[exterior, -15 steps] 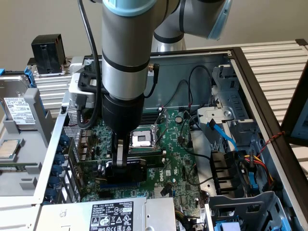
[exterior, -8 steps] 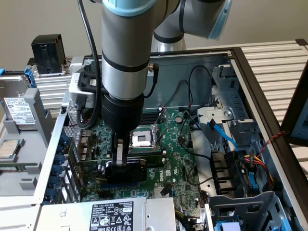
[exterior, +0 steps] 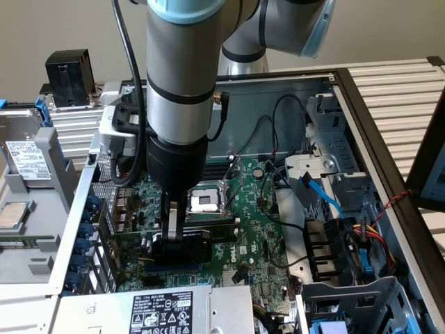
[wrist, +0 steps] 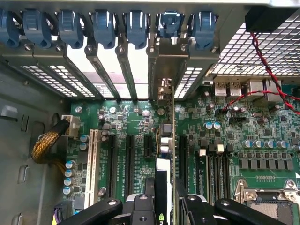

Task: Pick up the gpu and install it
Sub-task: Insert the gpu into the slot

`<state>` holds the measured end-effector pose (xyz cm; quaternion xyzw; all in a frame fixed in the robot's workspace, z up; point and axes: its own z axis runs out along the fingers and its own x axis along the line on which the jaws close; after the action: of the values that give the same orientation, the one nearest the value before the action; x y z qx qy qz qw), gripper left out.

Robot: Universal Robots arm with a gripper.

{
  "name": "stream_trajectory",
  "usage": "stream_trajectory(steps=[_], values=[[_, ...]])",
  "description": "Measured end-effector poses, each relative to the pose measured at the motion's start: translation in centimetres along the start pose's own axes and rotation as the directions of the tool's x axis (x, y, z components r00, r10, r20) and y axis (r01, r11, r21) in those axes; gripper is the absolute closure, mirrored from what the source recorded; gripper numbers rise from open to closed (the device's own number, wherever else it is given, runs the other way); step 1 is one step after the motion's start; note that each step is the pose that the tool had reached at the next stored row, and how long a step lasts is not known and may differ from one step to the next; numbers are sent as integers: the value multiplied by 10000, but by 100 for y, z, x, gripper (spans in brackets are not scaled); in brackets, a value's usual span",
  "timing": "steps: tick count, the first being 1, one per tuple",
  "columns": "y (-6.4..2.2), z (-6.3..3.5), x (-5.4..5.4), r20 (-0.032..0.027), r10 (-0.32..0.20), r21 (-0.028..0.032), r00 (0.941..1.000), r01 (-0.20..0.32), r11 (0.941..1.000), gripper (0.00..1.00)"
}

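Gripper (exterior: 175,235) clamped on gpu (exterior: 196,246), card upright over motherboard (exterior: 252,229), white power-supply label (exterior: 163,309) print too small to read

I am reading the gpu (exterior: 195,245) as matt black plastic shroud on green board; the slot latches (wrist: 133,26) are showing smooth blue plastic.
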<state>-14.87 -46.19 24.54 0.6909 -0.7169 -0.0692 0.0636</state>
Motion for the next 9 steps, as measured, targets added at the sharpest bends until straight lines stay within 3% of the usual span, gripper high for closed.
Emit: stream_trajectory(steps=[9], values=[[4,1,0,-9,-29,1,10000,29,10000,73]])
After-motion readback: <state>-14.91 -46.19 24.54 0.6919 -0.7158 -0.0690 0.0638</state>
